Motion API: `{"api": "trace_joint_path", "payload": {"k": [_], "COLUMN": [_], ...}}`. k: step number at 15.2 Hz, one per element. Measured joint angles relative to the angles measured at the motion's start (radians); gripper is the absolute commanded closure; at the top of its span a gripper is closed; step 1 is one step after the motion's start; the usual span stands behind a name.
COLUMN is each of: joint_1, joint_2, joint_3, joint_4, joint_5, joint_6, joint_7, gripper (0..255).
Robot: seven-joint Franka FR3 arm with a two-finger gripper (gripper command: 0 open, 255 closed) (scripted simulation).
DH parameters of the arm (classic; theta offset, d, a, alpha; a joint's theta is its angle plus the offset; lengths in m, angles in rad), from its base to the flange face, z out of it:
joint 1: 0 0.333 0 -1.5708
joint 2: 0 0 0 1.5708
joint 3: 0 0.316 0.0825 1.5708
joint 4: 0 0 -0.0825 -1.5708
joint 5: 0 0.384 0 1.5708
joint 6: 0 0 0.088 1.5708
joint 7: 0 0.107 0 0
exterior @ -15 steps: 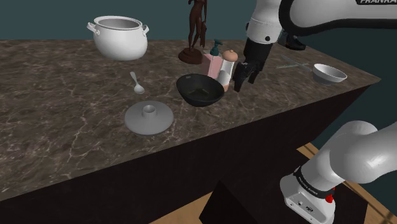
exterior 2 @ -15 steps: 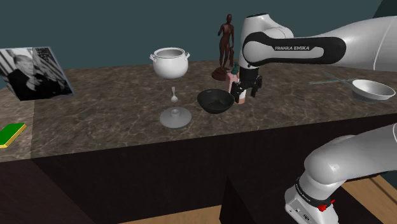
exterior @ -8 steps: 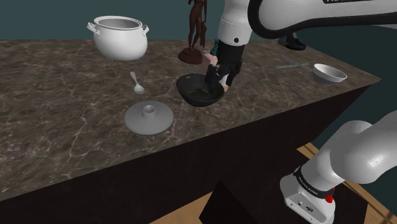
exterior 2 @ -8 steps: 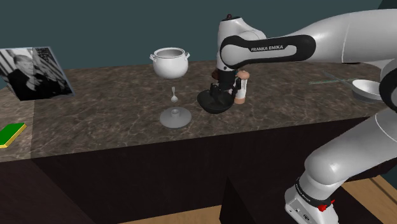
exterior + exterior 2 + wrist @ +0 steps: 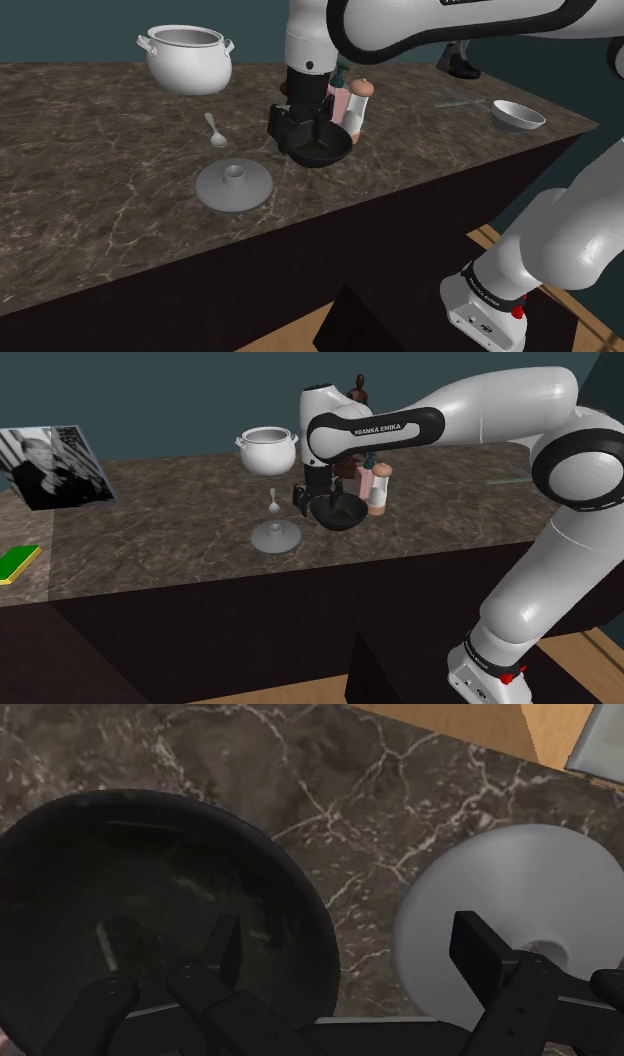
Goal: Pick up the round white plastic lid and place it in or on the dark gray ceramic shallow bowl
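Observation:
The round pale grey lid (image 5: 233, 185) with a small knob lies flat on the dark marble counter (image 5: 90, 190), left of the dark shallow bowl (image 5: 335, 148) in the shoulder view. My black gripper (image 5: 293, 128) hangs open over the bowl's lid-side rim, a little above the counter. In the wrist view the bowl (image 5: 120, 884) lies under one finger (image 5: 225, 949) and the lid (image 5: 520, 924) lies behind the other. Nothing is between the fingers of the gripper (image 5: 350, 949). The second exterior view shows the lid (image 5: 276, 537), the bowl (image 5: 346, 518) and the gripper (image 5: 313, 502).
A spoon (image 5: 214, 128) lies just behind the lid and a white pot (image 5: 187, 58) stands farther back. A grinder (image 5: 359, 106) and a pink bottle stand right behind the bowl. A white bowl (image 5: 517, 115) sits at the counter's right end. The counter's front edge runs near the lid.
The arm has swung toward the shoulder view's left, from beside the grinder across the bowl toward the lid. The fingers have stayed open and the lid has not moved.

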Motion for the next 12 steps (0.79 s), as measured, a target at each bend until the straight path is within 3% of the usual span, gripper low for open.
{"api": "trace_joint_path", "payload": {"k": [4, 10, 12], "joint_1": [0.042, 0.156, 0.173], "joint_2": [0.151, 0.401, 0.440], "joint_3": [0.031, 0.046, 0.042], "joint_4": [0.154, 0.453, 0.489], "joint_5": [-0.068, -0.183, -0.199], "joint_6": [-0.014, -0.080, -0.080], "joint_7": [0.090, 0.213, 0.225], "gripper": [0, 0, 0]}}
